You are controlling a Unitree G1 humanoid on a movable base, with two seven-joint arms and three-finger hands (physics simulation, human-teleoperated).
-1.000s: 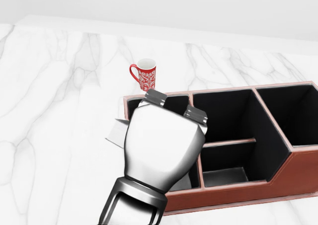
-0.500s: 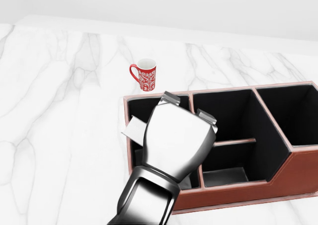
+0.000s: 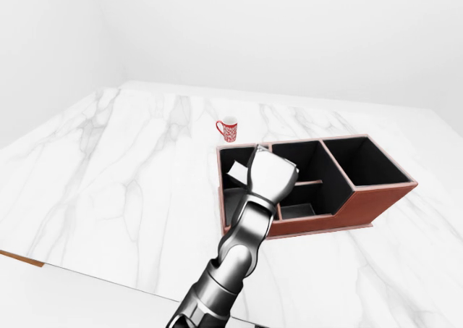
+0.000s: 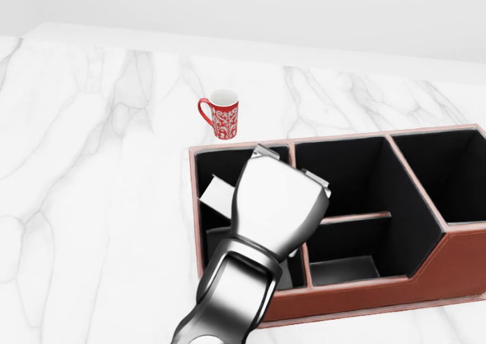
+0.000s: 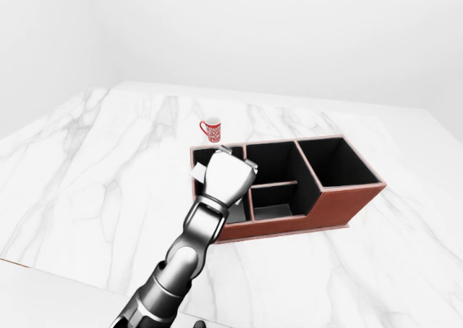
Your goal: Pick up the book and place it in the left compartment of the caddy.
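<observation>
While the left hand (image 4: 277, 200) is hanging over the caddy (image 4: 364, 298), its silver back is facing the head camera and hiding most of the fingers. Two dark fingertips (image 4: 266, 153) are showing at the hand's upper edge. A pale corner of the book (image 4: 216, 194) is poking out to the left of the hand, tilted, over the caddy's left compartment and above its brown rim. A grey flat surface lower in the same compartment, beneath the hand, is the compartment floor.

Judging from this, the task is nearing its end: the book is still being held up over the left compartment. What seems to be remaining is lowering it into the compartment, letting go and lifting the hand clear.

Beyond the caddy's upper left corner, a red patterned mug (image 4: 221, 115) is standing upright on the white marble table (image 4: 91, 177), apart from the caddy. The right hand is not appearing in any view.
</observation>
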